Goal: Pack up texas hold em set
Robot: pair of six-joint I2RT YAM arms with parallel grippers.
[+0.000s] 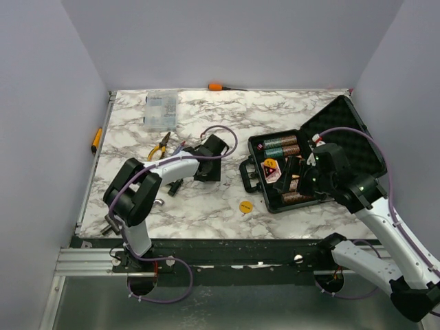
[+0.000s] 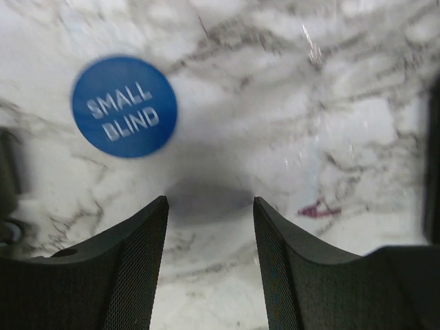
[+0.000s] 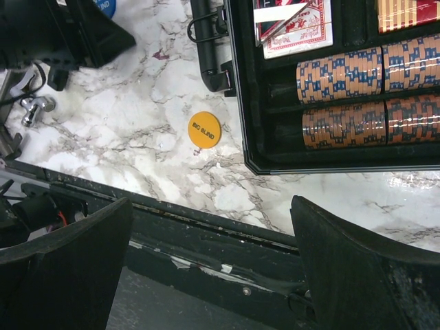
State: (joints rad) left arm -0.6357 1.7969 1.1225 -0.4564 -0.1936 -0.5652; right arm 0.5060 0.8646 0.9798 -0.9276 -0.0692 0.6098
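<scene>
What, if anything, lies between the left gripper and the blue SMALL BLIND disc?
Nothing visible. Only bare table lies between the half-open left gripper and the blue disc.

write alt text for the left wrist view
A blue disc reading SMALL BLIND lies flat on the marble table, just beyond the left tool and off to its left. The tool is half open, with only bare table and a shadow in its gap. The picture is slightly blurred.
</scene>
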